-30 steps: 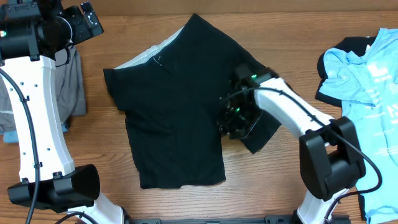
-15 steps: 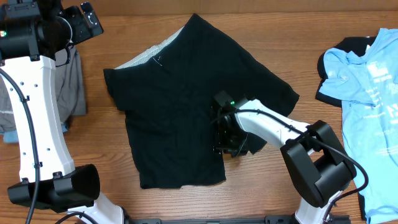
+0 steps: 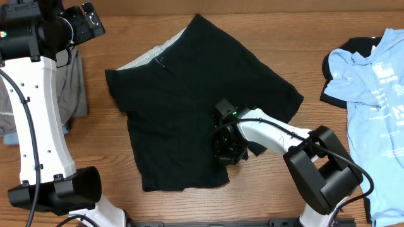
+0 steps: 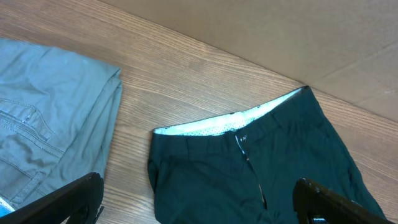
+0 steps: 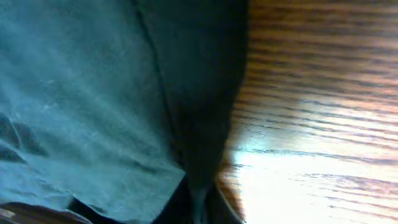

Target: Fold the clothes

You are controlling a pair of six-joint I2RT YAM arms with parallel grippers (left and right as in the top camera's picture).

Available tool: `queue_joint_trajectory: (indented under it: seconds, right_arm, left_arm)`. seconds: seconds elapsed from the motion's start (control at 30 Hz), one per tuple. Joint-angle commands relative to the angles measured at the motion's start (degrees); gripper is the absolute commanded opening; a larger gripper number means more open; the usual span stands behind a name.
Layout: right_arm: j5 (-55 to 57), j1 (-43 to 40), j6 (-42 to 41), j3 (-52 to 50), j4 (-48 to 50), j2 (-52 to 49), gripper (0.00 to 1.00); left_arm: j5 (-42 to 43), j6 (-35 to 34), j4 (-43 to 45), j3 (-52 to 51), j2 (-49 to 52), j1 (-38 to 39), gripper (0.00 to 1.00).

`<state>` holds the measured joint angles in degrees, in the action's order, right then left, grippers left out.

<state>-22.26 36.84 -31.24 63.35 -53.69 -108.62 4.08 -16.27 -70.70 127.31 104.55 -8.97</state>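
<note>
**Table** (image 3: 315,38): wooden, grain running side to side.

**Black shorts** (image 3: 183,107): laid flat and spread out at the middle of the table. The waistband is turned toward the far left corner, with its pale grey inner band (image 4: 231,122) exposed along the top. The two legs are directed toward the near edge and the right edge. The cloth is creased near the right leg's hem.

**Right gripper** (image 3: 228,148): set down on the shorts at the inner side of the near leg, toward the near edge. Its fingers are closed together, and in the right wrist view a fold of the black cloth is seen pinched between them, with bare wood beside it.

**Left gripper** (image 3: 93,20): held above the far left corner, clear of the shorts. Its fingers (image 4: 68,198) are spread wide and nothing is held between them.

**Grey garment** (image 3: 71,82): placed at the left edge, partly under the left arm.

**Light blue T-shirt** (image 3: 372,88): white-printed and crumpled, placed at the right edge over a dark piece (image 3: 333,94).
</note>
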Motion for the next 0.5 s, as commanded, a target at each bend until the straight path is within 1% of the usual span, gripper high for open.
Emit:
queue_joint_trajectory:
  seconds: [0.0, 0.2, 0.33, 0.47]
  right_arm:
    - [0.6, 0.2, 1.3, -0.4, -0.9, -0.6, 0.04]
    - [10.4, -2.8, 1.3, -0.4, -5.8, -0.6, 0.04]
    - [10.9, -7.6, 5.9, -0.4, -4.7, -0.6, 0.04]
    - [11.3, -13.4, 8.4, -0.4, -2.5, -0.6, 0.04]
  left_arm:
    - [0.0, 1.0, 0.2, -0.1, 0.2, 0.0, 1.00]
    - [0.0, 1.0, 0.2, -0.1, 0.2, 0.0, 1.00]
    - [0.0, 1.0, 0.2, -0.1, 0.2, 0.0, 1.00]
    - [0.0, 1.0, 0.2, -0.1, 0.2, 0.0, 1.00]
